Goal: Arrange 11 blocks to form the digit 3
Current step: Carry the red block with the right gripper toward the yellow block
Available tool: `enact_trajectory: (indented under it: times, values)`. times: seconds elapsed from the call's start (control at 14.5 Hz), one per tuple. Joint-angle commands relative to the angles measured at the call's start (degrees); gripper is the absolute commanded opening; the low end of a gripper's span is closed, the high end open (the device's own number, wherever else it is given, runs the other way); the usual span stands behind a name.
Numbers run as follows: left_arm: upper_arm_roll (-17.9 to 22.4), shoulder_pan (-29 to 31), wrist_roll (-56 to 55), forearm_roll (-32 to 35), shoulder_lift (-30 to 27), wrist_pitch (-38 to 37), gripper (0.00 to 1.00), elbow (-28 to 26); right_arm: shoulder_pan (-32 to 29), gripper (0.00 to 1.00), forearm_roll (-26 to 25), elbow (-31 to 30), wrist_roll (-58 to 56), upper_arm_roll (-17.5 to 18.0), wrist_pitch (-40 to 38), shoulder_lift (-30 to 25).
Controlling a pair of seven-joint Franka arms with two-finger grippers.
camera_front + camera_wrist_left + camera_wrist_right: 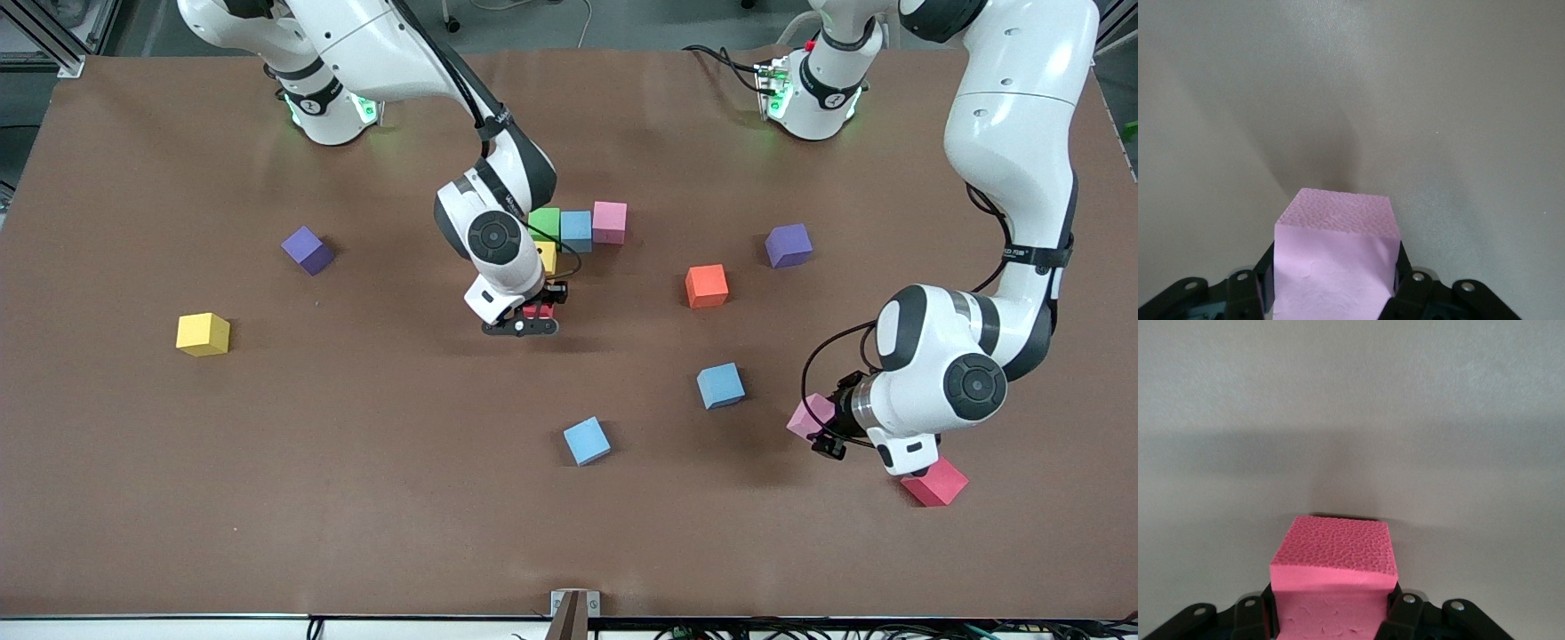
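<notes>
1. The digit 3 [578, 229] is only begun: a green block [544, 222], a blue block [576, 230] and a pink block [610, 221] sit touching in one bar near the middle of the table, and a yellow block [547, 256] touches the green one on the side nearer the front camera; so the joining column runs toward that camera from the green end

2. The right gripper [532, 318] sits just past the yellow block on that same line, clamped on a red block [537, 311]; in the right wrist view the red block [1333, 577] fills the gap between the black fingers [1253, 613]; it seems close to the table, though I cannot tell whether it touches the yellow one

3. The coming move turns on this: the red block's slot lies directly against the yellow block's camera-facing side, so the right arm is the nearer one and has little left to cover

4. The left gripper [822, 427] is toward the left arm's end of the table, gripping a second pink block [809, 414], seen squeezed between its pads [1265, 283] in the left wrist view; it is well apart from the figure

5. Loose blocks lie scattered around; a second red block [934, 484] rests beside the left arm's wrist
</notes>
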Motion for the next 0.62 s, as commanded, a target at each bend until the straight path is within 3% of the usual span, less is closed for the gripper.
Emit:
enact_trajectory:
  times: [0.0,0.55]
  values:
    - [0.11,-0.17,0.37,-1.03,-0.20,0.20,0.30,0.05,1.19,0.33,1.13,-2.00,0.50,-0.76,-0.04,-1.02]
    - [0.11,-0.17,0.45,-1.03,-0.20,0.20,0.30,0.05,2.07,0.33,1.13,-2.00,0.41,-0.76,-0.13,-1.02]
